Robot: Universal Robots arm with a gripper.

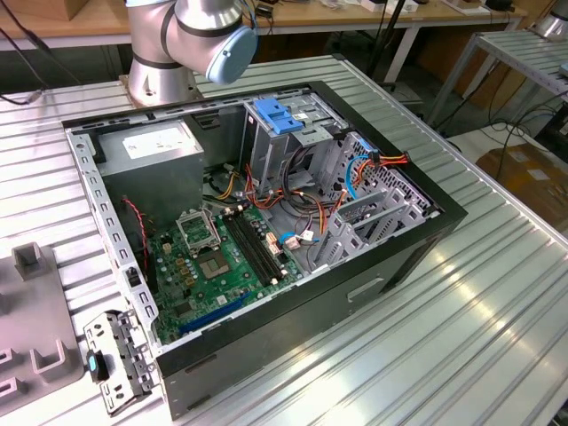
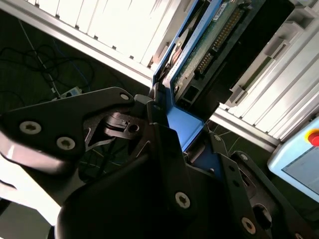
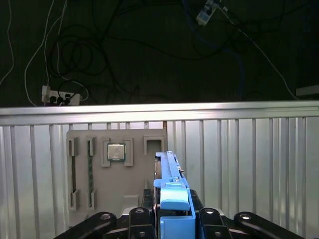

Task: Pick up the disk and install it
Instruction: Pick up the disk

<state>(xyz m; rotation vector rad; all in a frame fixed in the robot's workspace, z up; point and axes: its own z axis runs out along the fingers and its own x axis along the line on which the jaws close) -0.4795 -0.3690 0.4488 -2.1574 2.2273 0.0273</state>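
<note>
Second wrist view: shows the black jointed gripper [image 2: 178, 122] closed on the disk [image 2: 214, 45], a flat rectangular hard drive with blue plastic side rails, green circuit-board face and connector row turned to the camera. Fingers [image 2: 149, 107] pressed against the blue rail, no gap visible. Just beyond the drive, a pale grey moulded plastic tray [image 2: 269, 64] on the ribbed aluminium table [image 2: 119, 30]; cannot tell whether drive and tray touch. Off the table edge, a light-blue pendant with a red button [image 2: 299, 159].

First wrist view: catches the disk [image 3: 168, 172] edge-on and upright in the gripper [image 3: 172, 219], over the table [image 3: 249, 164] and near the grey tray [image 3: 134, 189], with a small square silver processor chip [image 3: 116, 151] in one tray pocket. Past the table rim, dark floor with tangled cables [image 3: 75, 55].

Exterior view: takes in an open black computer case [image 1: 408, 248] on the table [image 1: 497, 319], green motherboard [image 1: 213, 266] inside, grey power-supply box [image 1: 155, 146] toward the exterior view's left, light-blue plastic bracket [image 1: 275, 117] atop the metal drive cage [image 1: 302, 151]. Silver arm joint [image 1: 200, 22] above the case's far side.
</note>
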